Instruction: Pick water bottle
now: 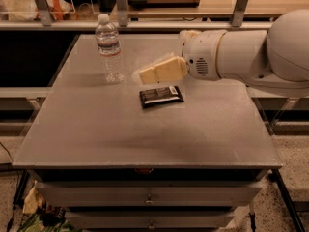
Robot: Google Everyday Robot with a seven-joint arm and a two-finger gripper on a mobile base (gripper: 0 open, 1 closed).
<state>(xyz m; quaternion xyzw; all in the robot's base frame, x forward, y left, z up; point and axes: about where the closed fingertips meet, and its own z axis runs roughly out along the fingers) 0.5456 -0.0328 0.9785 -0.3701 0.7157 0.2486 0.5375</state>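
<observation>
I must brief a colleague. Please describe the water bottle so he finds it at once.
On the grey table, look far left: the water bottle stands upright, left of the gripper. Unlike the flat dark packet, it is tall, clear and white-capped.
</observation>
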